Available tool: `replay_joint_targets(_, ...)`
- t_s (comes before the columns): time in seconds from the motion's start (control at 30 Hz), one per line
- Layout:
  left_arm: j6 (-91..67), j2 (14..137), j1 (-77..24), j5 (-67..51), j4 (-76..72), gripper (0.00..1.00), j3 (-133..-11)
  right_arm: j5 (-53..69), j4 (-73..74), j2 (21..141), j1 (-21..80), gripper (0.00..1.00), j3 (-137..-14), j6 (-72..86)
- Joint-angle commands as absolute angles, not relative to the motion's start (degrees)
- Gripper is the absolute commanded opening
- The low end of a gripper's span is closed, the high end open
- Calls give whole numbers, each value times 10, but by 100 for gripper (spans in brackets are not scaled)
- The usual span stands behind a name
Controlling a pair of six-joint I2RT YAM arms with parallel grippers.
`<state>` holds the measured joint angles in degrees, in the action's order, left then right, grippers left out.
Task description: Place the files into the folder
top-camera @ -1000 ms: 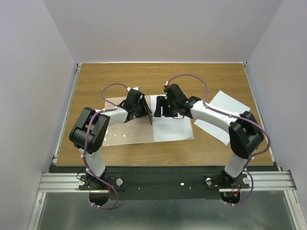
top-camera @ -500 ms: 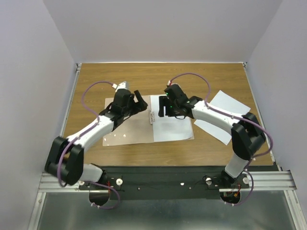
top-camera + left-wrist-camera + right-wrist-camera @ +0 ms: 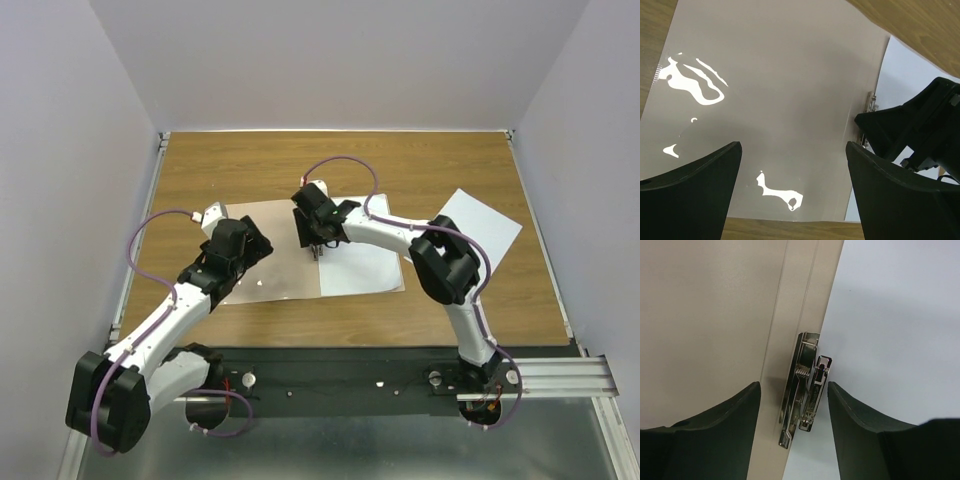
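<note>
White arms (image 3: 172, 320) with black joints (image 3: 445, 262), purple looping cables (image 3: 340, 159), black tool fingers (image 3: 890, 192).

**Plain walls around my wooden table**

I work over a brown wood-grain table (image 3: 250, 160) that fills the middle of the frame. Pale lilac-grey walls (image 3: 330, 60) close it in at the top, left and right. A silver metal rail (image 3: 560, 375) crosses the bottom under soft, even light.

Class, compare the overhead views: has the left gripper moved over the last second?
Yes. The left gripper has pulled back leftward, away from the metal clip on the folder, and now hangs over its left leaf.
</note>
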<state>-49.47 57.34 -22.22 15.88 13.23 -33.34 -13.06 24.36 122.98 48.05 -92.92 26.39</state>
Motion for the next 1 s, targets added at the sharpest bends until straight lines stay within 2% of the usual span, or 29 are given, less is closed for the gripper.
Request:
replay_joint_targets(0.0,-502,571,-215,184,147,94,-330,-211,282,1264,494,57,-958,266)
replay_joint_targets(0.17,-497,570,-208,187,145,95,-327,-224,301,1276,496,49,-942,282)
replay_joint_targets(0.3,-495,571,-202,185,142,95,-328,-242,303,1282,495,36,-939,273)
replay_joint_targets(0.4,-493,576,-200,182,136,95,-327,-250,304,1283,492,32,-941,253)
replay_joint_targets(0.73,-484,611,-196,164,112,95,-337,-211,300,1286,440,31,-956,206)
replay_joint_targets(0.77,-483,613,-196,156,108,95,-337,-203,299,1288,433,32,-960,201)
replay_joint_targets(0.9,-478,628,-196,144,98,95,-352,-178,293,1281,430,61,-978,185)
replay_joint_targets(0.97,-477,635,-196,136,95,95,-363,-158,293,1267,430,68,-984,186)
